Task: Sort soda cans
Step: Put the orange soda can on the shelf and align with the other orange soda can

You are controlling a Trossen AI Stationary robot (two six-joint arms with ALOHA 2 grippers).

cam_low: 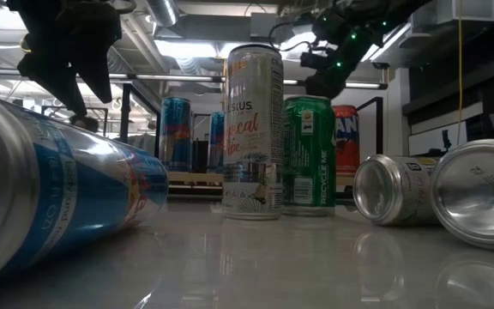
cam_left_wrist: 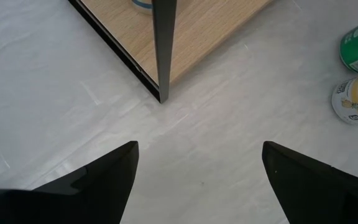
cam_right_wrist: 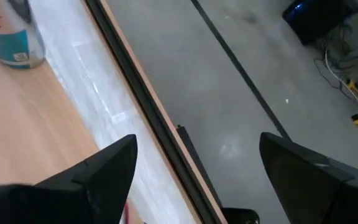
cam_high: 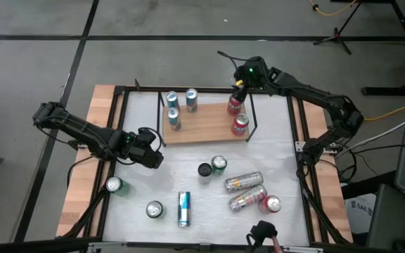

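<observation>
A wooden shelf (cam_high: 202, 125) holds three blue-and-silver cans (cam_high: 174, 118) on its left and two red cans (cam_high: 240, 125) on its right. The right gripper (cam_high: 238, 90) hovers over the far red can, fingers spread. The left gripper (cam_high: 153, 151), fingers spread and empty, sits by the shelf's near-left corner. More cans lie scattered on the white tabletop (cam_high: 280, 140).

Light came from ceiling strips (cam_low: 191, 47) seen in the low view, bright enough to wash out the room behind. The high view was evenly lit, with soft, short shadows beside the cans on the table (cam_high: 188, 172). The glossy tabletop mirrored the cans in the low view (a pale sheen ran across it). The nearest blue can (cam_low: 50, 193) lay out of focus and bulged at the edge. Both wrist views showed their fingers as flat black shapes.
</observation>
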